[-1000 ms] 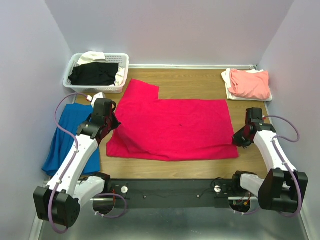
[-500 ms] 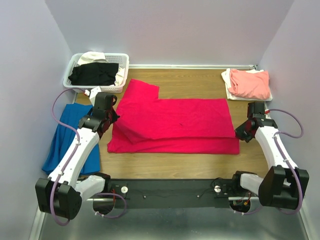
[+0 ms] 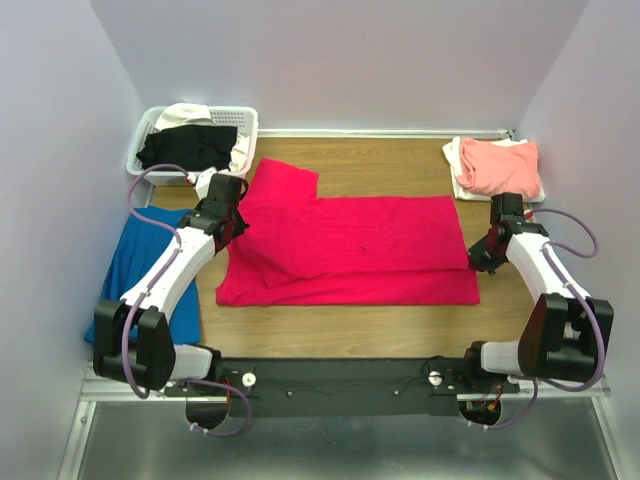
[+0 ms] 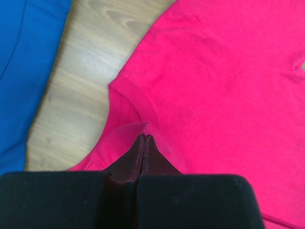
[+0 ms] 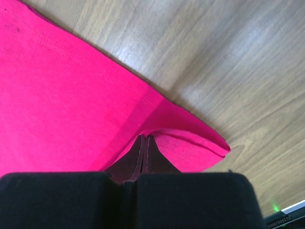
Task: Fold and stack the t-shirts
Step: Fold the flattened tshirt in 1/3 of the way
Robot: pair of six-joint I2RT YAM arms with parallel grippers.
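two grippers, both mine, are pinched tight on cloth. my left gripper [image 4: 144, 138] clamps a fold at the left edge of the red t-shirt [image 3: 360, 245], and my right gripper [image 5: 144, 138] clamps its right hem corner. the shirt lies mid-frame on the wooden table [image 3: 380, 165], partly doubled over. at upper right a salmon-pink t-shirt [image 3: 497, 167] rests on a white t-shirt [image 3: 456, 160]. at upper left a black t-shirt [image 3: 190, 148] lies in the basket [image 3: 235, 110]. a blue cloth [image 3: 140, 270] lies at far left.
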